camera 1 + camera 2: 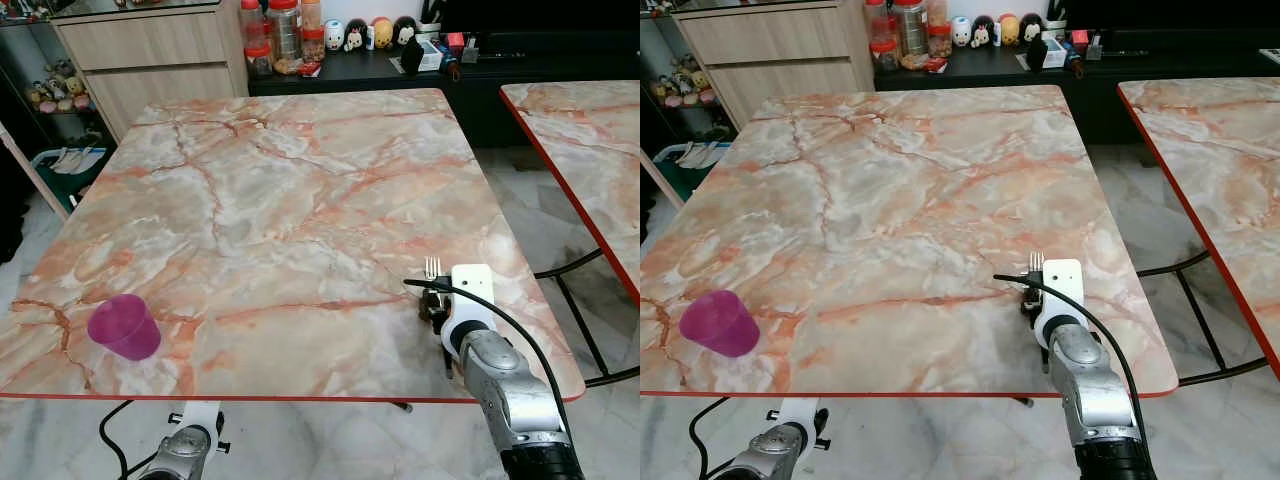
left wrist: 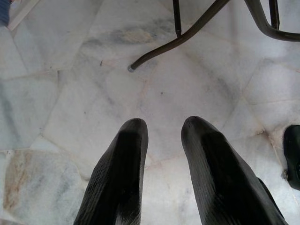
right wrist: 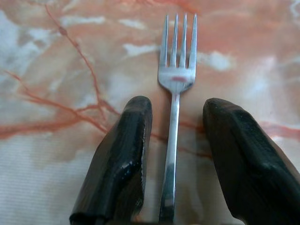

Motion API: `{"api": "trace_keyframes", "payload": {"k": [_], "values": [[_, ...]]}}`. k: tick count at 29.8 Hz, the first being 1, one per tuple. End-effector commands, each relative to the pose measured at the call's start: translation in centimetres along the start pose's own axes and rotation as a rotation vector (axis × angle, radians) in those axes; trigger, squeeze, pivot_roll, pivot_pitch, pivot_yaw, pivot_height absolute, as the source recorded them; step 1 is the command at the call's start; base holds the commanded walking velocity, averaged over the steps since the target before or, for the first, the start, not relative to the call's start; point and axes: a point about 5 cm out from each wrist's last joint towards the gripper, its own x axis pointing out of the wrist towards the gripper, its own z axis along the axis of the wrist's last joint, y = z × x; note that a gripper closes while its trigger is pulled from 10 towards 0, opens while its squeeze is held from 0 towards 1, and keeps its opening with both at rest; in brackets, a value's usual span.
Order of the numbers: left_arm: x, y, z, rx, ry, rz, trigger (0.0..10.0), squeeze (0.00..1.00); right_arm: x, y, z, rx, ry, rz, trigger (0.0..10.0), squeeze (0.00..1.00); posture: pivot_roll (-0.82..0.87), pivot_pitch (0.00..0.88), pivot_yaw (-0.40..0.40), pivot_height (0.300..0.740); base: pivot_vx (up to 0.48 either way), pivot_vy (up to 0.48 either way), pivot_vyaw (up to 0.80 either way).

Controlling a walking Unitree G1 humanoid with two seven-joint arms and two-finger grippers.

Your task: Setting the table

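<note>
Marble-patterned table (image 1: 280, 200) with red edge: fork at the near right, cup at the near left.

Head views: a silver fork (image 1: 432, 268) lies flat on the tabletop near the front right corner, tines pointing away from the robot. The right gripper (image 1: 436, 305) sits over the handle end, arm reaching in from below the table edge. A purple cup (image 1: 124, 326) stands near the front left corner, well apart from the fork. A second marble table (image 1: 590, 140) stands to the right; cabinets and jars line the back wall.
Left wrist view: the left gripper (image 2: 163, 136) hangs below table level over pale floor tiles (a dark metal table leg (image 2: 187, 33) crosses beyond it), fingers spread with nothing between.
Right wrist view: fork handle (image 3: 171, 140) runs between the two black fingers (image 3: 126, 140), a gap showing on each side, so the jaws are spread around it and not pinching.
</note>
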Motion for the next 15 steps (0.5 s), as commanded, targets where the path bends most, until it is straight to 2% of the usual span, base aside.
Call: {"api": "trace_keyframes", "payload": {"k": [1,4,5,6,7,15], "values": [[0.0,-0.1,0.0,0.006,0.011,-0.011,10.0,0.00,0.1,-0.1,-1.1,0.007,0.052,-0.013,10.0,0.00,-0.09,0.082,0.052,0.740,0.000,0.000,0.00],[0.0,-0.1,0.0,0.005,0.011,-0.010,10.0,0.00,0.2,-0.3,-1.8,0.014,0.079,-0.015,10.0,0.00,-0.09,0.084,0.050,0.740,0.000,0.000,0.00],[0.0,-0.1,0.0,0.005,0.011,-0.010,10.0,0.00,0.2,-0.3,-1.9,0.018,0.081,-0.013,6.3,0.00,-0.09,0.084,0.050,0.740,0.000,0.000,0.00],[0.0,-0.1,0.0,0.005,0.011,-0.010,10.0,0.00,0.2,-0.3,-2.0,0.019,0.081,-0.012,6.3,0.00,-0.09,0.084,0.050,0.740,0.000,0.000,0.00],[0.0,-0.1,0.0,0.005,0.011,-0.011,10.0,0.00,0.2,-0.4,-2.2,0.026,0.085,-0.018,0.0,0.00,-0.09,0.084,0.050,0.740,0.000,0.000,0.00],[0.0,-0.1,0.0,0.008,0.014,-0.012,10.0,0.00,0.4,-0.3,-2.4,0.030,0.092,-0.013,0.0,0.00,-0.08,0.085,0.052,0.740,0.000,0.000,0.00]]}}
